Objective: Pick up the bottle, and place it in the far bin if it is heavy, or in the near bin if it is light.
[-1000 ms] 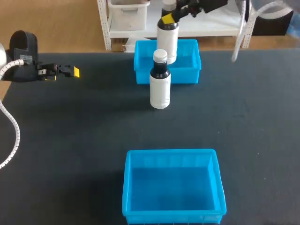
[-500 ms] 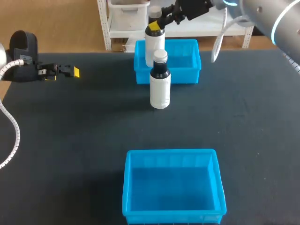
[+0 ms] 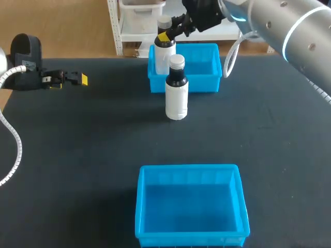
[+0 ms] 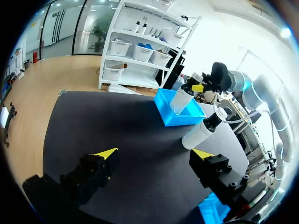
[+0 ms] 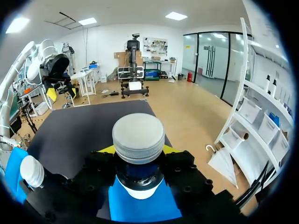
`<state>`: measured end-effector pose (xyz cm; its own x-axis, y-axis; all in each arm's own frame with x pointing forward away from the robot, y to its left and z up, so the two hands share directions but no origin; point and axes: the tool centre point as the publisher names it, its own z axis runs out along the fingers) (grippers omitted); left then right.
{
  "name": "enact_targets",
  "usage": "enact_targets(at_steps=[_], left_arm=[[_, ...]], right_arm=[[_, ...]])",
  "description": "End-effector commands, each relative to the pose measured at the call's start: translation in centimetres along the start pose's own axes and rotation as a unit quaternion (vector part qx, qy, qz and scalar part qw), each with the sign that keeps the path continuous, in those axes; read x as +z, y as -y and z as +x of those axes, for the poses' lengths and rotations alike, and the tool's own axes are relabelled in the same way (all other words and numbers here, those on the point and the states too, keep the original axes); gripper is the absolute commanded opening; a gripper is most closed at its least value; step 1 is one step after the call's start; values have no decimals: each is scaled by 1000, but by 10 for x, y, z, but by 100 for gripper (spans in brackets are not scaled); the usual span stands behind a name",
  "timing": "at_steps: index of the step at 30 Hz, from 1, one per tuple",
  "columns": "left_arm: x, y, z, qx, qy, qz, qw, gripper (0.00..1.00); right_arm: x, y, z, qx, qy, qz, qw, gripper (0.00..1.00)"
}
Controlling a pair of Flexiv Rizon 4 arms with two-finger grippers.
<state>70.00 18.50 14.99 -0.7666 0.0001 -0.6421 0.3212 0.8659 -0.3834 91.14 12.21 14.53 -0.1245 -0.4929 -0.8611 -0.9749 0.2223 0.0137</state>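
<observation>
Right tool (image 3: 166, 35) is closed on the held bottle (image 3: 162, 54) at the neck, just under the cap. The bottle hangs at the left end of the far bin (image 3: 212, 82), its lower part inside, close to the left wall. Can't tell if its base touches the bin floor. Left tool (image 4: 156, 153) is open and holds nothing, parked at the table's (image 3: 77, 155) left edge, well apart from both bins. A second bottle (image 3: 176, 95) stands upright on the table just in front of the far bin, near the held one. Near bin (image 3: 189, 168) has nothing in it.

Risks:
- Held bottle looks a bit tilted in the left wrist view; released like that, or above the floor, it may tip or lean on the wall.
- It is tight to the bin's left wall, so any drift that way likely clips the rim or drops it outside.
- The grip is on the neck only, so the body can swing if the arm jerks.
- A low pull-back toward the robot could knock the second bottle over.

Room:
- Inside the far bin the space lies to the held bottle's right.
- Straight up looks like the safest way out.
- A wide stretch of table lies between the second bottle and the near bin.
</observation>
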Motion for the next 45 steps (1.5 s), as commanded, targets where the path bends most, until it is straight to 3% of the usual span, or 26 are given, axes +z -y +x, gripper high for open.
enact_targets(at_steps=[1,20,21,22,23,25,26,27,37,45], left_arm=[[0,0,0,0,0,0,1000,100],[0,0,0,0,0,0,1000,100],[0,0,0,0,0,0,1000,100],[0,0,0,0,0,0,1000,100],[0,0,0,0,0,0,1000,100],[0,0,0,0,0,0,1000,100],[0,0,0,0,0,0,1000,100],[0,0,0,0,0,0,1000,100],[0,0,0,0,0,0,1000,100],[0,0,0,0,0,0,1000,100]], right_arm=[[6,20,-1,1,-2,-76,997,0],[15,19,14,15,-8,-79,997,0],[15,19,14,16,-9,-79,997,3],[15,19,15,17,-9,-79,997,13],[15,19,15,18,-10,-79,997,31],[15,20,16,22,-15,-79,996,47],[14,20,17,22,-15,-80,996,81],[14,20,17,23,-16,-80,996,100],[3,19,23,40,-28,-74,996,100],[-56,17,39,56,-41,-32,997,100]])
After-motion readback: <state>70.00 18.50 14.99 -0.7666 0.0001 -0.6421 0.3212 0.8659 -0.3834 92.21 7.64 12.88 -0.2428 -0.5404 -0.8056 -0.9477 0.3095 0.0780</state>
